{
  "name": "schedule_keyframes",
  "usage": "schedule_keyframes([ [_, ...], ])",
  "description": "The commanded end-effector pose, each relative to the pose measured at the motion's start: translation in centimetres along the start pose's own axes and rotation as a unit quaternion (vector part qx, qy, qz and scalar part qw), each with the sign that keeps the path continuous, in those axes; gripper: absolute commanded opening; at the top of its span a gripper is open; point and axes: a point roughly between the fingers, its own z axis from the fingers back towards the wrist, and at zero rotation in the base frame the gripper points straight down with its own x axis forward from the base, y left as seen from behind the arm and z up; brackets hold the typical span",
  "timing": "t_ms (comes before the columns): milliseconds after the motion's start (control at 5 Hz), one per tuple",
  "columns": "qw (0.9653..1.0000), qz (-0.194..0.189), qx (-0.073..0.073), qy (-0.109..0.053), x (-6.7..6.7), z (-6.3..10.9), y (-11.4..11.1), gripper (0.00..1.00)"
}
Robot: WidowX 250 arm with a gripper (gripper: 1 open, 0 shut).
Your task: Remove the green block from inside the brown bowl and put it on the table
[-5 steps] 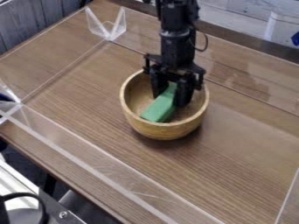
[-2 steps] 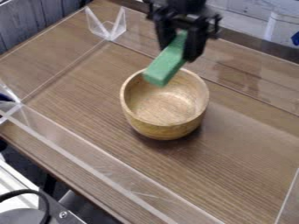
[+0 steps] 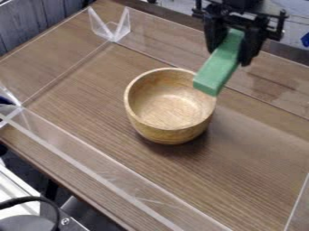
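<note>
Gripper (image 3: pixel 238 47) at upper right of view, pointing down, jaws clenched on upper end of green block (image 3: pixel 219 70). Block hanging tilted, lower end toward the left and near side, clear of brown bowl (image 3: pixel 172 106) and held in the air over the bowl's right rim and the tabletop just beyond it. Bowl upright near centre of table (image 3: pixel 85 99), interior bare, wood grain visible on inner wall. Nothing between block and the open tabletop to the right of the bowl. Low clear acrylic walls (image 3: pixel 72 149) bounding the table along the near-left edge and far side; a clear corner bracket (image 3: pixel 112 27) standing at far left, well apart from bowl and gripper. Glare streaks on tabletop right of bowl, under the gripper. Dark cable loop (image 3: pixel 18 217) at bottom left corner, outside the acrylic wall, off the working surface. Right and near areas of table past the bowl unobstructed by any object.
</note>
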Motion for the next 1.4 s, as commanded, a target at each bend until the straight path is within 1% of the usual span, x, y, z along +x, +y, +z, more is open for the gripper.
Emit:
schedule_keyframes([
  [0, 0.9992, -0.001, 0.010, -0.038, -1.5, 1.9, -1.1, 0.00],
  [200, 0.9990, -0.001, 0.023, -0.039, -3.3, 1.6, -1.6, 0.00],
  [400, 0.9997, 0.009, 0.012, -0.017, -4.3, 1.6, -2.5, 0.00],
  [600, 0.9998, 0.018, 0.005, 0.004, -4.7, 1.3, -3.3, 0.00],
  [800, 0.9990, 0.011, 0.035, 0.025, -6.1, -0.5, -3.1, 0.00],
  [1000, 0.9971, 0.003, 0.063, 0.043, -8.3, -3.0, -2.6, 0.00],
  [1200, 0.9991, -0.002, 0.042, 0.008, -9.2, -5.0, -2.4, 0.00],
])
